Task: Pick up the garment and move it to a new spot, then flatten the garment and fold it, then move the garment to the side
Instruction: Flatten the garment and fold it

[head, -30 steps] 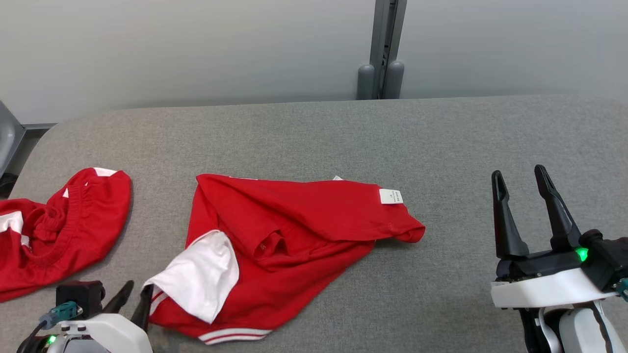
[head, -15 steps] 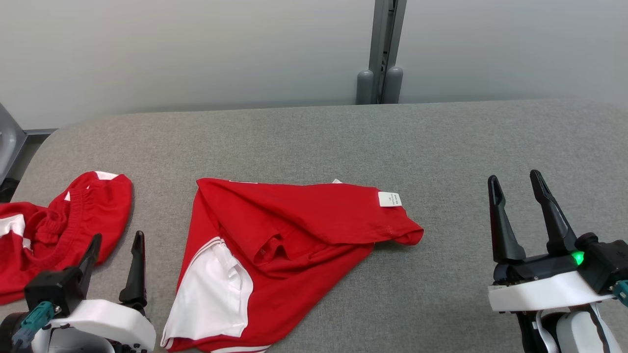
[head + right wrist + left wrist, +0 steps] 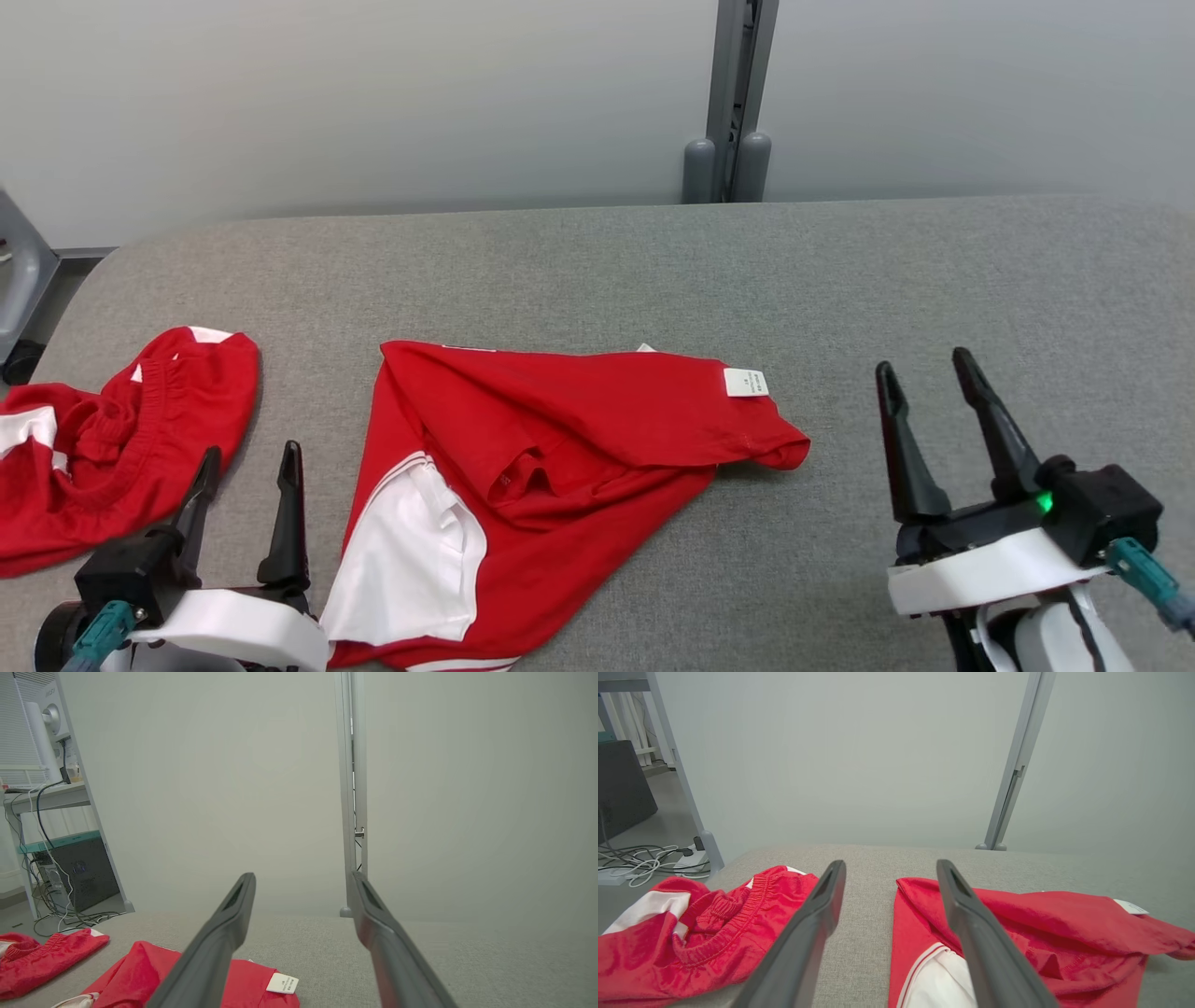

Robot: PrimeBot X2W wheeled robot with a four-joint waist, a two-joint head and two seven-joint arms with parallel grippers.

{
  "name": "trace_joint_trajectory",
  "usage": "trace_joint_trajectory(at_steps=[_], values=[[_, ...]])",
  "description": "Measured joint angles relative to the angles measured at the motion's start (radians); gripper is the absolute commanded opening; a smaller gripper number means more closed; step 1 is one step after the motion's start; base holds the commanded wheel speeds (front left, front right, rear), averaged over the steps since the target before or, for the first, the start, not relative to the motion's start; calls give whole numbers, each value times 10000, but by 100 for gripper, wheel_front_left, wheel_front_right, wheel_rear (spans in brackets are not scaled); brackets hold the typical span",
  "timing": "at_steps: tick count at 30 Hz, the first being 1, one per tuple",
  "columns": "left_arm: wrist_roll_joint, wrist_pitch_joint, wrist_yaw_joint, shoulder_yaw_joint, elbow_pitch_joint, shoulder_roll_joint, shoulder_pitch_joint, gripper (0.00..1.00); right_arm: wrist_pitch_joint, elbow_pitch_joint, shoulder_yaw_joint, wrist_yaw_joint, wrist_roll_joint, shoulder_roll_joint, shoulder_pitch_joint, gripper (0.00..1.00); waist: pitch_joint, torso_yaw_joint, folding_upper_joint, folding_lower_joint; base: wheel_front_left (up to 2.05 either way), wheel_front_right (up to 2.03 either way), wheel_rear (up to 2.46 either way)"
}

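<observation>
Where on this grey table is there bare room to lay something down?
Free: between the red shirt and the right gripper, and the far strip of table behind both garments. Crowded: the left, with red shorts, left gripper and shirt close together.

Grey woven surface spans lower frame, far-left corner rounded. Pale grey wall behind, even diffuse light. Grey metal post upper centre, two rounded feet at base. Right wrist view, left edge: desk, dark computer tower, tangled cables on floor.
</observation>
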Motion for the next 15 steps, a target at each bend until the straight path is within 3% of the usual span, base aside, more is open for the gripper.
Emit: trace_joint_trajectory(at_steps=[4, 8, 15], values=[[-21, 109, -59, -180, 127, -40, -47, 100, 0, 602, 1064, 0, -121, -6, -357, 100, -41, 227, 0, 0, 0, 0, 0], [-77, 196, -150, -372, 240, -165, -128, 100, 92, 2092, 2556, 0, -157, -272, -1147, 100, -86, 590, 0, 0, 0, 0, 0], [-190, 198, -234, -577, 545, -320, -213, 100, 1641, 3850, 4989, 0, 959, -527, -2918, 100, -219, 1384, 0, 0, 0, 0, 0]])
